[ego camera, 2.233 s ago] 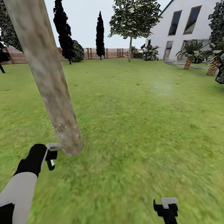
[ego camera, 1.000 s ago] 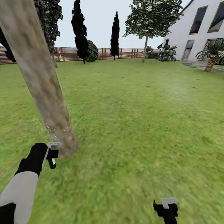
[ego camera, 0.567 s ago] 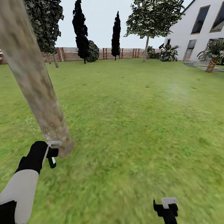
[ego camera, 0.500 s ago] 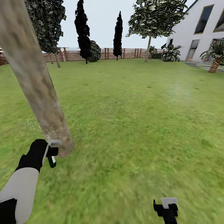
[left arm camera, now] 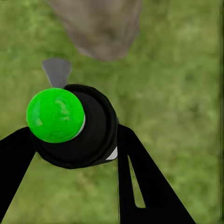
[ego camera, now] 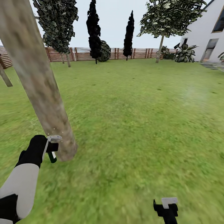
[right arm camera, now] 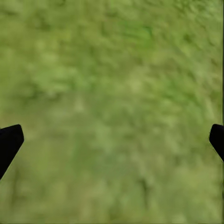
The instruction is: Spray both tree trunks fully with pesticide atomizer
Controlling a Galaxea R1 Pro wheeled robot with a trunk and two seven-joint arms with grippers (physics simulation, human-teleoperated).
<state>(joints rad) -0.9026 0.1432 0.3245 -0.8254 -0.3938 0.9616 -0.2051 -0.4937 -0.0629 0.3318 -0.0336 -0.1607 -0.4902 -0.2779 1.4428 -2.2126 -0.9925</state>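
Observation:
My left gripper point(ego camera: 52, 148) is shut on the pesticide atomizer point(ego camera: 51, 155), a small dark sprayer. Its grey nozzle point(ego camera: 54, 138) points at the foot of a thick grey-brown tree trunk point(ego camera: 40, 81), almost touching it. A few pale specks dot the bark just above the nozzle. In the left wrist view the atomizer point(left arm camera: 81, 126) is black with a bright green cap, held between my dark fingers point(left arm camera: 140, 182), and the trunk point(left arm camera: 100, 25) is close ahead. My right gripper point(ego camera: 165, 207) hangs low over the grass floor point(ego camera: 133, 124). It is open point(right arm camera: 112, 140) with nothing between its fingers.
Another bare grey-brown trunk point(ego camera: 5, 77) leans at the left edge. A brown slat fence point(ego camera: 81, 54) closes the lawn at the back, with dark narrow trees point(ego camera: 94, 29) and a leafy tree point(ego camera: 169, 17) before it. A white house point(ego camera: 211, 34) stands far right.
The whole picture has slid to the right, so the camera has turned left. My left gripper still holds the atomizer by the trunk's foot. The right gripper has kept its place.

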